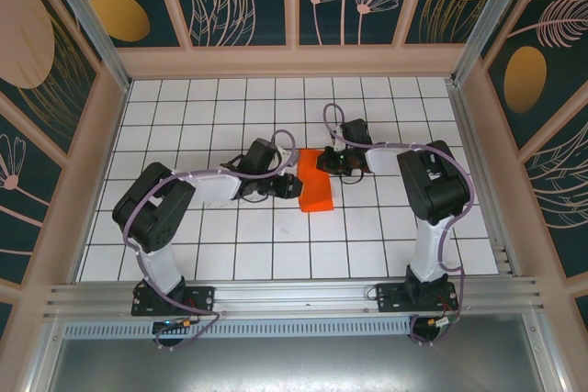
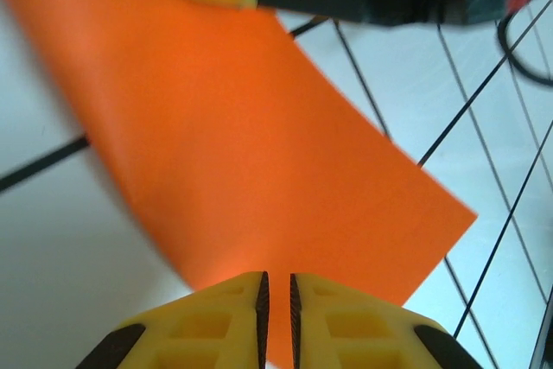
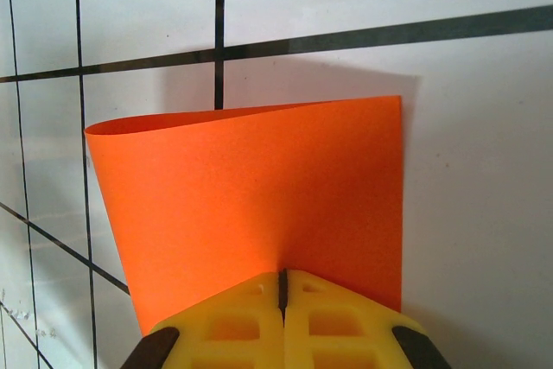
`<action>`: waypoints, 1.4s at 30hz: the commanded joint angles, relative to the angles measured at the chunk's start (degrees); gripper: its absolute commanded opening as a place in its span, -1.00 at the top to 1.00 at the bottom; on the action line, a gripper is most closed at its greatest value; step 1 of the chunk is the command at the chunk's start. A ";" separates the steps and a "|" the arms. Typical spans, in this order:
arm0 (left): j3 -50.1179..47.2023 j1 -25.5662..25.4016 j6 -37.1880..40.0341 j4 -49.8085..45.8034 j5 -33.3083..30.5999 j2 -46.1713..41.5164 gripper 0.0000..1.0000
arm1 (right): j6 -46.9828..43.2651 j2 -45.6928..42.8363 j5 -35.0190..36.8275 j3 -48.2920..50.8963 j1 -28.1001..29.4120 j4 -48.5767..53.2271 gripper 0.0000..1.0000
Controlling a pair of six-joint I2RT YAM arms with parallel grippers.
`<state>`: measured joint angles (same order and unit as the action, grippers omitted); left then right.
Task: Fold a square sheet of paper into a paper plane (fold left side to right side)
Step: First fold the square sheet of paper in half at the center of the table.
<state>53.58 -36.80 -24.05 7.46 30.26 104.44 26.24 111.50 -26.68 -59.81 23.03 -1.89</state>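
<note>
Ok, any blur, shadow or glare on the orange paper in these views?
Top external: evenly lit and sharp, orange paper small but clear. Left wrist: paper soft, its left edge smeared, out of focus up close. Right wrist: crisp, a soft shadow behind the paper on the white table, no glare.

Two black-and-white robot arms with yellow fingers.
The left arm [image 1: 165, 218] and right arm [image 1: 432, 190] have chunky black joints and smooth white tubes; a pale purple cable [image 1: 325, 121] loops back from each gripper to a black base plate [image 1: 175, 300]; on the left gripper [image 2: 276, 276] and right gripper [image 3: 282, 272], the yellow plastic fingers [image 2: 216, 321] have square hollows, dark inner strips and black corners behind.
</note>
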 commanded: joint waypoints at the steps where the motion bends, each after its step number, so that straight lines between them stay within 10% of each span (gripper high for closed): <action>1: 3.35 -0.43 0.03 0.54 2.00 3.13 0.64 | 0.10 2.23 4.46 0.12 -0.23 5.43 1.00; 42: -6.70 -5.31 3.45 -5.18 4.63 -5.88 0.68 | -0.38 2.58 4.88 -0.41 0.01 6.72 1.00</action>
<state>45.95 -43.11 -21.02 4.84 33.17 101.73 26.20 111.55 -26.46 -60.29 23.16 -0.99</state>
